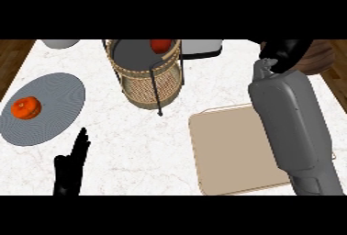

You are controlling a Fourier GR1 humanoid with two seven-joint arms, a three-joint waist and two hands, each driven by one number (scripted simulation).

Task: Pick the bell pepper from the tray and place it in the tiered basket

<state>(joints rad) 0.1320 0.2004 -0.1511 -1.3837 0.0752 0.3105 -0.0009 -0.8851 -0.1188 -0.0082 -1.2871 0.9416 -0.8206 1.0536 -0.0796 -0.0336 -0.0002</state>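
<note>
Bell pepper [160,45] sits in the tiered basket [149,87], so I'd only back off the right hand [284,51], upper right, grasp state untellable; left hand [71,172] rests straight-fingered.

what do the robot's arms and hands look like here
The right forearm is a smooth, rounded grey shell with thin panel seams, split into a long upper casing and a shorter segment nearer the view's lower edge. The right hand is plain black. The left hand is black too, with slim fingers; its forearm is out of view. No cables, markings or sleeves show.
</note>
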